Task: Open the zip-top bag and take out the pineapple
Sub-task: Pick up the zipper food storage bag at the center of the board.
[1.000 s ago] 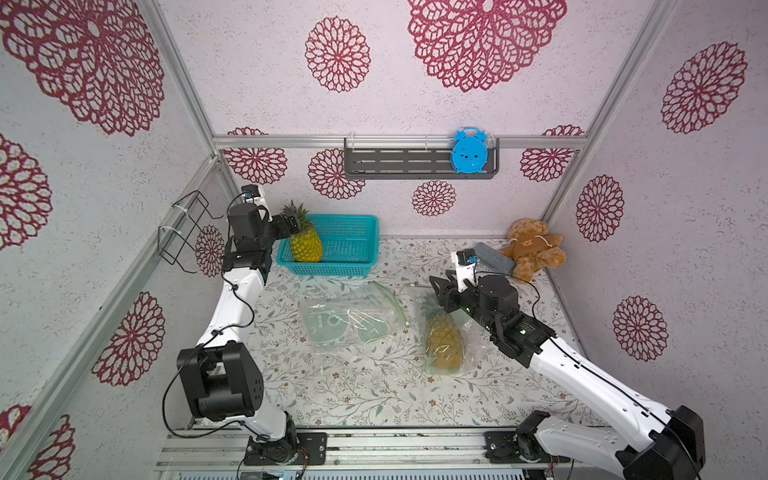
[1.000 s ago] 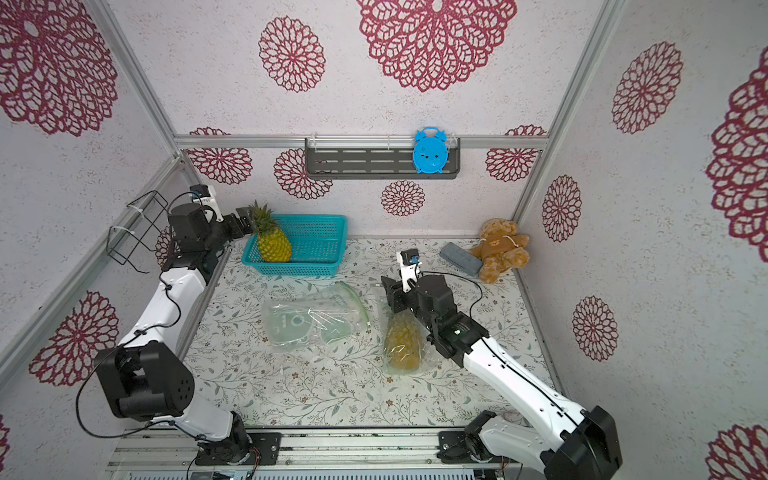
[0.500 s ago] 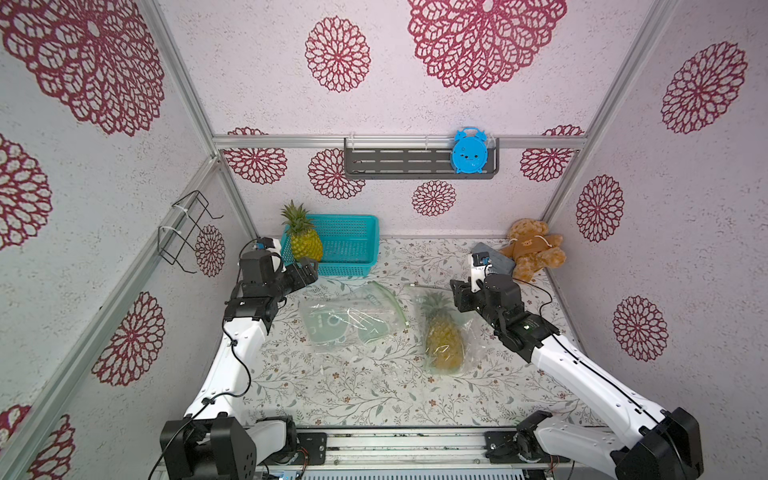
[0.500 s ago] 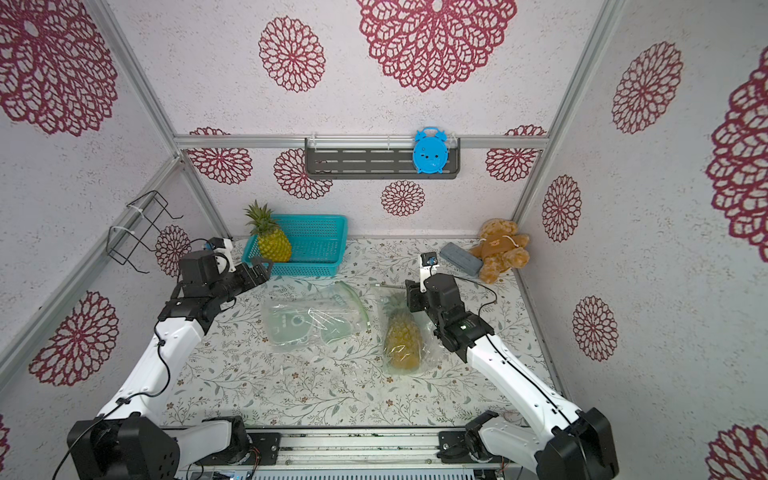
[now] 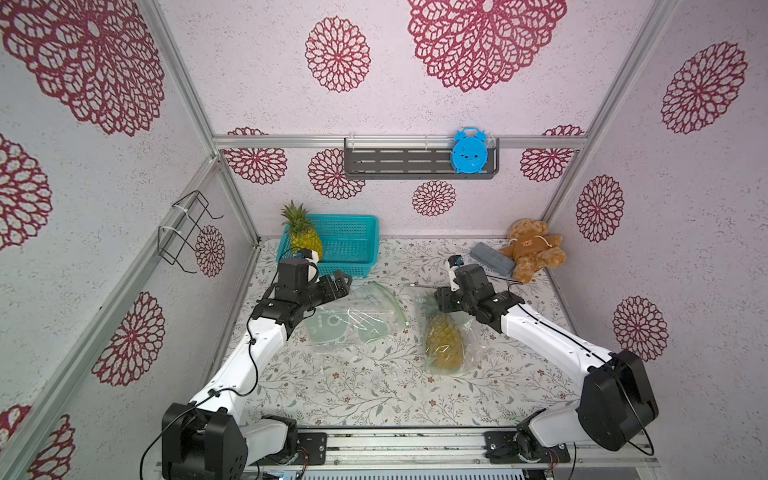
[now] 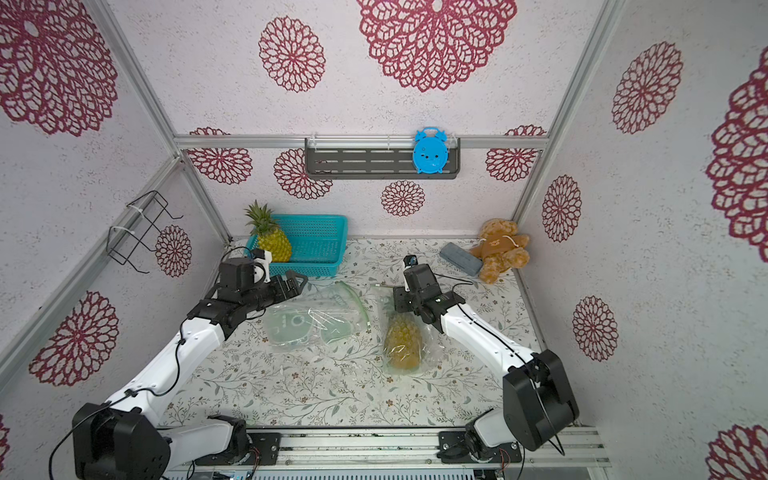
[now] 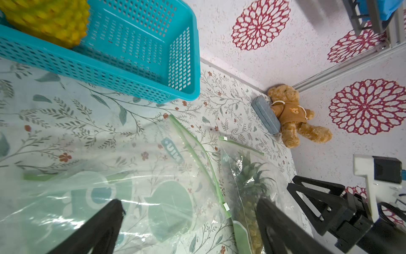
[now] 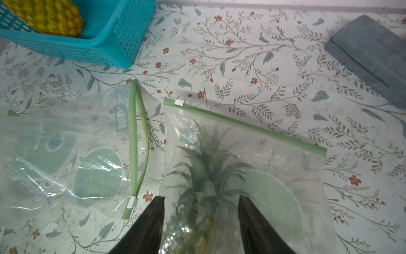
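Observation:
A clear zip-top bag lies at the centre right of the table. Its green zip strip is pressed shut. The pineapple lies inside it, crown toward the back wall, and shows in the right wrist view and the left wrist view. My right gripper hovers open over the crown end, jaws apart on either side of the leaves. My left gripper is open and empty above the far left edge of an empty bag.
The empty bag's mouth gapes beside the full bag. A teal basket at the back left holds a second pineapple. A teddy bear and grey case sit back right. A wire rack hangs on the left wall.
My left arm has drawn back from the basket, leaving the second pineapple there, and come down toward the empty bag. My right gripper has shifted slightly over the full bag's top.

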{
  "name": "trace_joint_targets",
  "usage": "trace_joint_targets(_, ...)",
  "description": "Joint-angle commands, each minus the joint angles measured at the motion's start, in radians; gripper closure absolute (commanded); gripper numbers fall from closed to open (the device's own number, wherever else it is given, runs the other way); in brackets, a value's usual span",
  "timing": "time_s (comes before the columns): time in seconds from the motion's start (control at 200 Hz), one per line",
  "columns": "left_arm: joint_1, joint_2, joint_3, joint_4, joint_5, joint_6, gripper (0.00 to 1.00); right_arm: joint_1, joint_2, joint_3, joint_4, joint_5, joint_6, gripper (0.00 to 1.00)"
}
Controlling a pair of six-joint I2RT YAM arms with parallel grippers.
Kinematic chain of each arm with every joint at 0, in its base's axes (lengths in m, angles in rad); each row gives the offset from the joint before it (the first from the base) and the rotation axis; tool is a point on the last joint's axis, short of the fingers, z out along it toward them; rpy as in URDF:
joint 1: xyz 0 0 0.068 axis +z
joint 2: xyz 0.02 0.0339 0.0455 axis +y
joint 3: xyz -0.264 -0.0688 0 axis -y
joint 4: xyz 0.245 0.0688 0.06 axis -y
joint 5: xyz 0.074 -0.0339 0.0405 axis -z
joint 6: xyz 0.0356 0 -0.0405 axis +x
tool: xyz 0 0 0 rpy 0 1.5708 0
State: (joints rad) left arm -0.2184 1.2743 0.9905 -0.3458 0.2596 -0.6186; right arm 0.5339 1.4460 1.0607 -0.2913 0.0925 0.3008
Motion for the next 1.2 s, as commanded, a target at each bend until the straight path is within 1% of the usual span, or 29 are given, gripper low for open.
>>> trace_joint_targets(0.0,-0.046,0.049,0.035,0.050,-0.002,-0.021,0.01,0.006,0.011,0.032,-0.083,0.003,0.021,0.41)
trace_joint_targets(0.17,-0.101,0.158,0.076,0.090,0.004,-0.035,0.01,0.009,0.043,0.026,-0.143,0.031,0.015,0.41)
trace_joint_targets(0.34,-0.156,0.280,0.137,0.123,0.029,-0.055,0.00,0.009,0.029,-0.031,-0.160,0.061,0.011,0.42)
trace_joint_targets(0.465,-0.199,0.377,0.206,0.151,0.045,-0.069,0.00,0.008,0.009,-0.080,-0.148,0.081,0.015,0.42)
trace_joint_targets(0.635,-0.246,0.530,0.322,0.176,0.045,-0.085,0.03,0.007,-0.002,-0.116,-0.126,0.085,0.018,0.43)
trace_joint_targets(0.82,-0.277,0.680,0.437,0.185,0.024,-0.115,0.04,0.006,-0.009,-0.123,-0.113,0.077,0.020,0.44)
trace_joint_targets(0.841,-0.278,0.723,0.446,0.193,0.024,-0.119,0.04,0.007,-0.010,-0.125,-0.110,0.076,0.021,0.44)
trace_joint_targets(0.911,-0.286,0.773,0.477,0.214,0.043,-0.131,0.04,0.007,-0.014,-0.128,-0.102,0.069,0.021,0.44)
trace_joint_targets(0.996,-0.292,0.827,0.515,0.222,0.072,-0.153,0.07,0.007,-0.016,-0.128,-0.095,0.062,0.026,0.44)
trace_joint_targets(1.146,-0.309,0.882,0.539,0.260,0.094,-0.184,0.09,0.007,-0.018,-0.125,-0.087,0.052,0.029,0.44)
trace_joint_targets(1.196,-0.312,0.903,0.546,0.291,0.128,-0.202,0.12,0.006,-0.017,-0.124,-0.085,0.050,0.029,0.44)
